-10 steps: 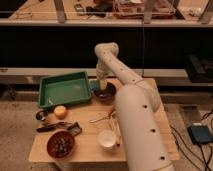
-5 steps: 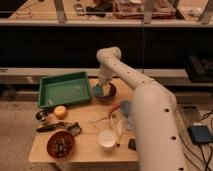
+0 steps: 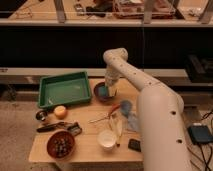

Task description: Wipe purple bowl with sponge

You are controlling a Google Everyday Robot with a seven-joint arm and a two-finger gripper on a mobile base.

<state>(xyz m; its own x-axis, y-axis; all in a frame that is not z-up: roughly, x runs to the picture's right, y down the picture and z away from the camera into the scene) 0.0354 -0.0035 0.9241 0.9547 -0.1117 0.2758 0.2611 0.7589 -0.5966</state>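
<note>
The purple bowl sits on the wooden table just right of the green tray. My gripper reaches down into the bowl from the white arm that stretches across the right of the view. It holds a light blue and yellow sponge against the inside of the bowl.
A green tray stands at the back left. An orange, a dark tool, a brown bowl with dark contents, a white cup, a banana, a red-handled utensil, a blue cloth and a small black object lie on the table.
The arm has swung so its big white body covers less of the table's right side. The gripper stays in the purple bowl, shifted slightly with the sponge.
</note>
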